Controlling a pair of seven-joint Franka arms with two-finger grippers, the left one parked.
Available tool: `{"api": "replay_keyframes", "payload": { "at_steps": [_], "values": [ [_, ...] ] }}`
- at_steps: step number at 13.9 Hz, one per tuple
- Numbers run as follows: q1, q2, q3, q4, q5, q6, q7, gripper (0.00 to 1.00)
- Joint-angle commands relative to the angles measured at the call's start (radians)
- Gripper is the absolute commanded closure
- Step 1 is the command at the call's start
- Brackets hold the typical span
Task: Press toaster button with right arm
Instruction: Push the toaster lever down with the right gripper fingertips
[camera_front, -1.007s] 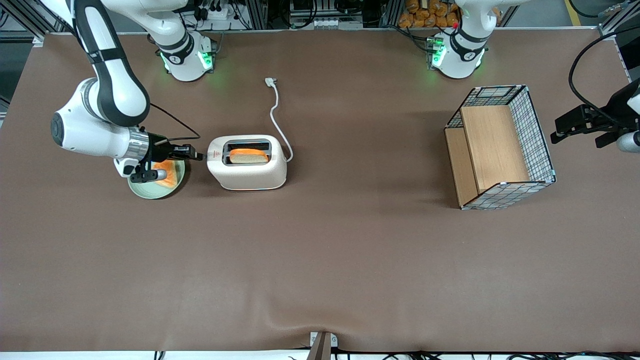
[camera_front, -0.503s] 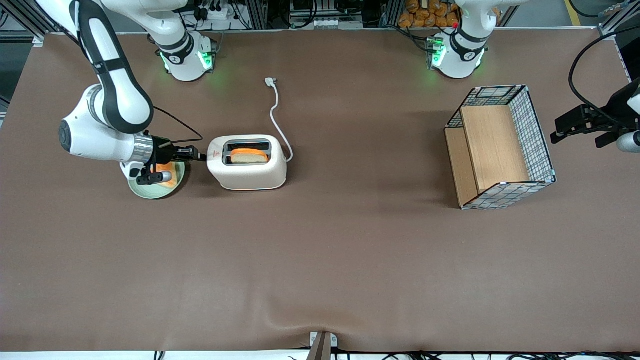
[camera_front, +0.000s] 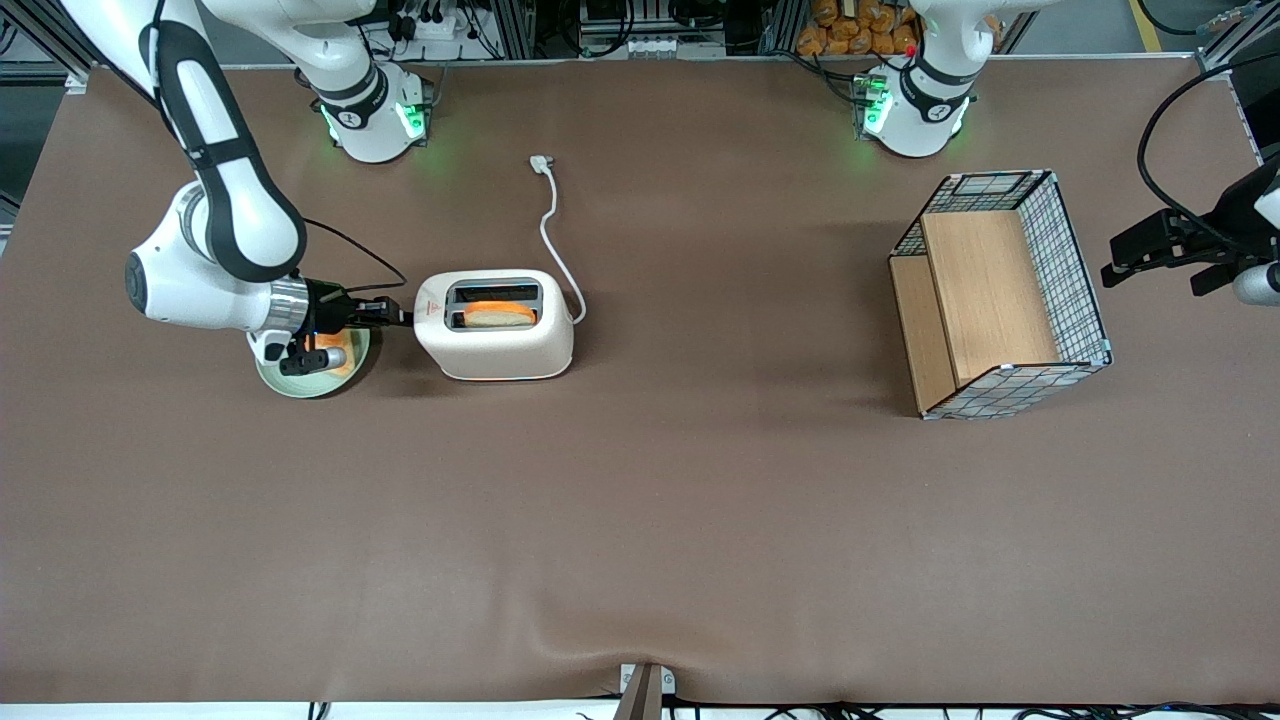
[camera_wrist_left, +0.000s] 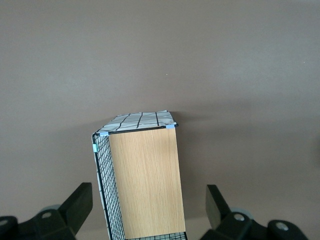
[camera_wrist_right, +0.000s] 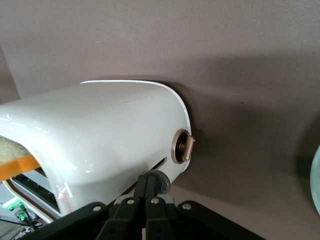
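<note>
The cream-white toaster stands on the brown table with a bread slice low in its slot nearer the front camera. My right gripper is at the toaster's narrow end by the copper knob. In the right wrist view the fingers are shut together, empty, with their tips against the grey toaster button on the toaster's end face. A round copper knob sits beside the button.
A pale green plate with an orange-crusted slice lies under my wrist; its rim shows in the wrist view. The white cord trails from the toaster toward the arm bases. A wire and wood basket stands toward the parked arm's end.
My wrist has dropped lower at the toaster's end, with the fingertips staying on the button. The bread slice sits lower in the slot than before.
</note>
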Motion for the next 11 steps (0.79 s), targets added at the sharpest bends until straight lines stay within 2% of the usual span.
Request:
{"api": "replay_keyframes", "payload": {
  "at_steps": [1,11],
  "values": [
    [-0.036,0.059,0.008,-0.012,0.049,0.024,-0.12,1.0],
    [-0.04,0.105,0.008,-0.005,0.089,0.036,-0.123,1.0]
  ]
}}
